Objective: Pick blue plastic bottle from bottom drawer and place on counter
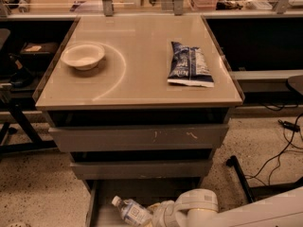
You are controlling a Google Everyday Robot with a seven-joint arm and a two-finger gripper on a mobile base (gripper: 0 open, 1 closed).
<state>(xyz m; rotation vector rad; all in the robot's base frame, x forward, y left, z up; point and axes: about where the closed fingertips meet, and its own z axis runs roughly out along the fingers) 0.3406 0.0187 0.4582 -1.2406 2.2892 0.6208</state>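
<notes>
The bottle is tilted above the bottom drawer, at the lower edge of the view, with its white cap pointing up and to the left. It is of clear, slightly bluish plastic with a round body, and its pale label carries a dark square. The bottom drawer is a shallow grey tray, pulled out under two wider grey drawers; the upper one has scratches on its front. The tray is below the bottle and the gripper, and its front part is cut off by the frame.

The gripper touches the base end of the bottle. We cannot tell whether it grasps the bottle or is loose, because this part is hard to make out. The smooth white arm comes in from the lower right.

Above, the counter is a glossy beige square with a thin dark rim and a curved white mark. On it sit a shallow cream bowl at the left and a crinkled dark blue snack bag at the right, well apart.
</notes>
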